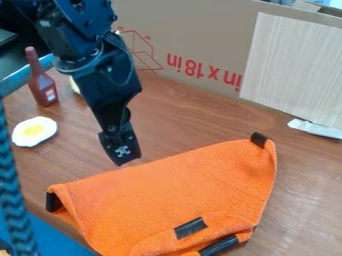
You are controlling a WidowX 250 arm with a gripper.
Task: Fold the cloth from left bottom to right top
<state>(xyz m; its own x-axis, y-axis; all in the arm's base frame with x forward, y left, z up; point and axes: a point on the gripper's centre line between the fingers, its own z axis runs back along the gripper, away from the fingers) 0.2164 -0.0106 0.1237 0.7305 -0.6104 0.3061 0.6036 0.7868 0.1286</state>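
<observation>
While the black gripper point(123, 159) hangs near the upper-left edge of the orange cloth point(174, 195), I cannot tell whether it is open or shut, though no fabric shows at its tip. The cloth lies rumpled on the wooden table point(180, 110), across the lower middle of the view, its lower part bunched and turned over on itself. It looks light, limp and slightly coarse in weave, so it should bend readily and is hardly fragile; the likelier trouble is a shallow pinch slipping off, or the whole piece dragging along. The left corner with its black patch point(53, 201) seems the best hold, since it stands a little proud of the table; the patch may be stiffer than the weave and give a firmer bite. By count, there is one cloth bearing four visible black patches, one toy fried egg point(34, 131), one brown-red sauce bottle point(43, 85), one cardboard box point(194, 35), one pale wood-grain panel point(294, 70) and one white strip point(315, 128).
</observation>
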